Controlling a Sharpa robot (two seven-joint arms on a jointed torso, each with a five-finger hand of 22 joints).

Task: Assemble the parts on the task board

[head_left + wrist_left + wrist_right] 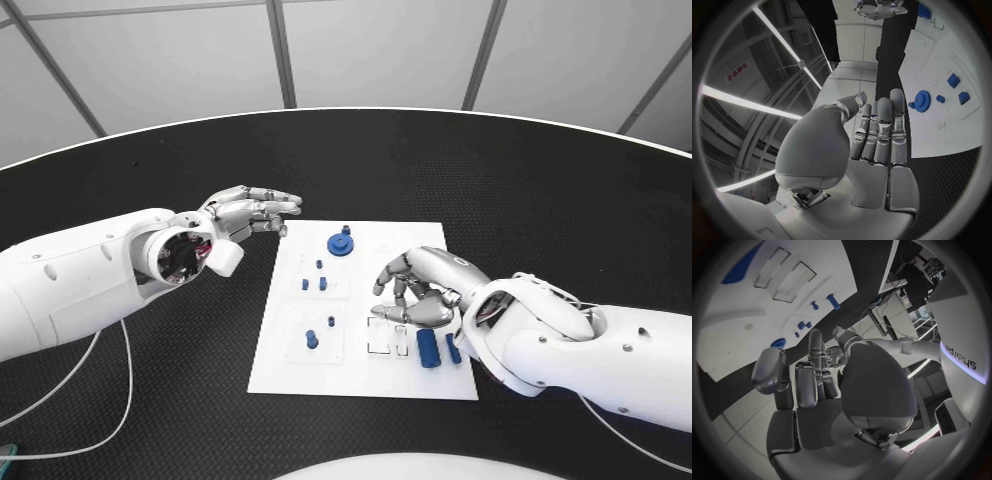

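With the task board (289, 370) mid-surface, the empty right robot hand (414, 291), fingers curled apart, hovers over its near-right blue parts (428, 348), seemingly untouched, and could knock them aside descending, while the left robot hand (248, 213) hangs empty, fingers loosely apart.

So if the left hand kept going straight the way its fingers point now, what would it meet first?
Probably the blue gear on the task board: the left hand points across the board's far end towards it. Its height above the board is unclear.

Right hand (418, 290) overhangs the task board (281, 370)'s right side; left side open.
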